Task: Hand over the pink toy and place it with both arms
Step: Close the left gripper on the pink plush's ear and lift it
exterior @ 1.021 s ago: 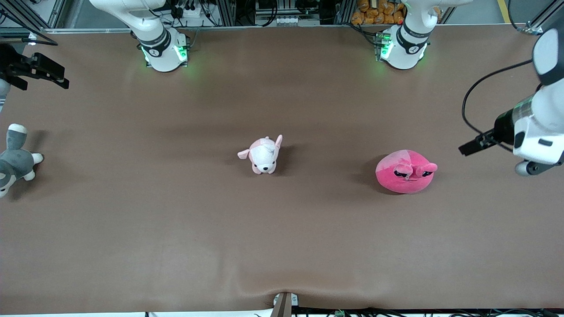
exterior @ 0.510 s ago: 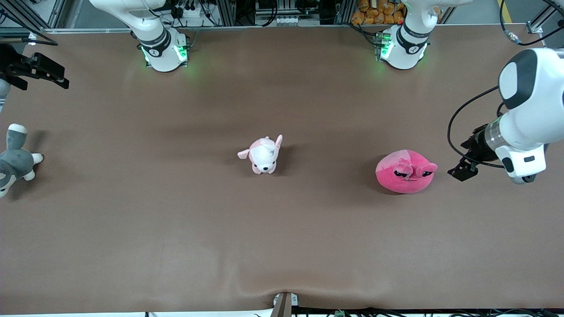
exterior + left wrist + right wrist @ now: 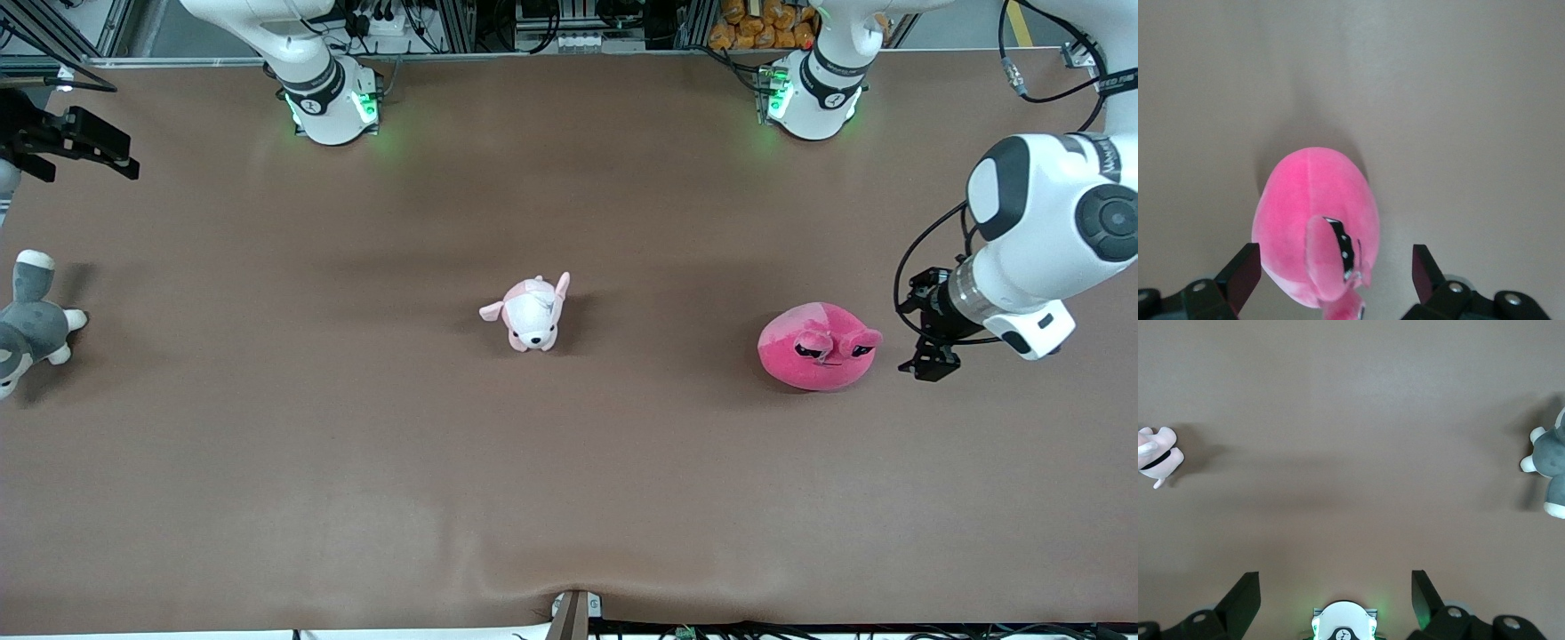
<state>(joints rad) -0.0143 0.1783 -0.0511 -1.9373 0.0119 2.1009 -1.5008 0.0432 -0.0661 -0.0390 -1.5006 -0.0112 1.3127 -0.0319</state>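
Two black grippers show: the left gripper (image 3: 925,366), fingers spread wide, hovers just beside the pink toy (image 3: 816,346), which sits on the brown table (image 3: 569,498) toward the left arm's end. The right gripper (image 3: 76,147) waits, fingers apart. A good grasp likely means centring the fingers over the toy's round body, then lowering before closing.

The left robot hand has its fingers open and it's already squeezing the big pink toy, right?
Not quite. The left gripper does have its fingers open, but it isn't squeezing anything yet. In the front view it sits beside the pink toy with a gap between them, and the left wrist view shows the open fingers not touching the toy. The right gripper waits, open, at the right arm's end of the table.
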